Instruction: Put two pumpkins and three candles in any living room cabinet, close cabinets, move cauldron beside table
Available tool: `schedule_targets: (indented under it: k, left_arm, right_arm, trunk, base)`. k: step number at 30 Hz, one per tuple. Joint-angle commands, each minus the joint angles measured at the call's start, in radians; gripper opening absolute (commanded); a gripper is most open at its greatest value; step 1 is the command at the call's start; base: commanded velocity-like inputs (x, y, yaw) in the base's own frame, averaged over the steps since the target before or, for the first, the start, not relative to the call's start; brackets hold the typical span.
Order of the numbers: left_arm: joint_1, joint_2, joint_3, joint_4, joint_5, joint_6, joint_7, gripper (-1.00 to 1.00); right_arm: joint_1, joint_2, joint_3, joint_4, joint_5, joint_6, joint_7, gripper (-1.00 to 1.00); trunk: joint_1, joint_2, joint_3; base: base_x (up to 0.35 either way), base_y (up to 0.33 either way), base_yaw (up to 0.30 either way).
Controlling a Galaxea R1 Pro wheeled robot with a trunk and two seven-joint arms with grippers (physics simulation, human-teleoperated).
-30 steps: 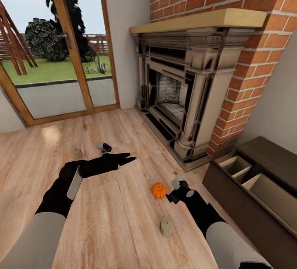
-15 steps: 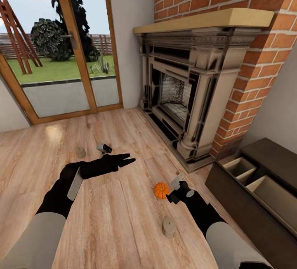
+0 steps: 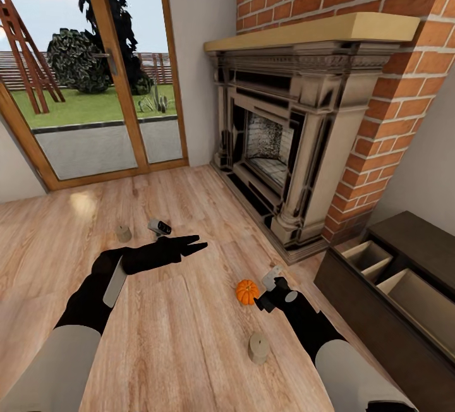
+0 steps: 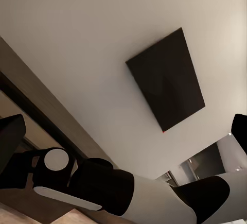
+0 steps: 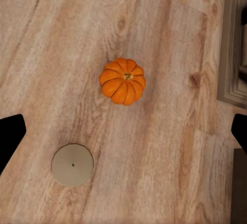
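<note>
Pumpkin [image 3: 246,292] sits on the wood floor [image 3: 164,336], just beside the right gripper [image 3: 270,290], whose fingers are spread wide and empty. Candle [image 3: 258,347] near. Cabinet [image 3: 385,298] drawer open. Risk: round pumpkin rolls off if pinched off-centre.

A light wooden plank floor [image 3: 189,336] carries everything here. On it sits an orange pumpkin [image 3: 246,291], upright, stem on top. Near it, closer to the robot, stands a candle [image 3: 258,347], apart from the pumpkin; the right wrist view shows both from above, pumpkin [image 5: 122,80] and candle [image 5: 72,164], with bare boards between. A second candle [image 3: 123,233] stands farther off toward the glass door, with a small grey and black object [image 3: 159,227] just beside it
</note>
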Motion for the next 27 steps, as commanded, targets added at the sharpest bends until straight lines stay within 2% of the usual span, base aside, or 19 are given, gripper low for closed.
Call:
schedule_targets:
  k: [1,22,24,27]
  left_arm:
    - [0.0,0.0,0.0,0.0,0.0,0.0,0.0,1.0]
    - [0.0,0.0,0.0,0.0,0.001,0.0,-0.004,1.0]
    - [0.0,0.0,0.0,0.0,0.001,0.0,-0.004,1.0]
    - [0.0,0.0,0.0,-0.001,0.001,0.0,-0.004,1.0]
  right_arm:
    - [0.0,0.0,0.0,0.0,0.0,0.0,0.0,1.0]
    - [0.0,-0.001,-0.002,0.003,0.0,0.004,-0.004,1.0]
    - [0.0,-0.001,-0.003,0.012,0.0,0.014,-0.013,1.0]
    - [-0.003,-0.001,-0.011,0.023,0.0,0.073,-0.072,1.0]
  trunk:
    - [0.0,0.0,0.0]
    - [0.0,0.0,0.0]
    - [0.0,0.0,0.0]
    - [0.0,0.0,0.0]
  base:
    - [0.0,0.0,0.0]
    - [0.0,0.0,0.0]
    - [0.0,0.0,0.0]
    - [0.0,0.0,0.0]
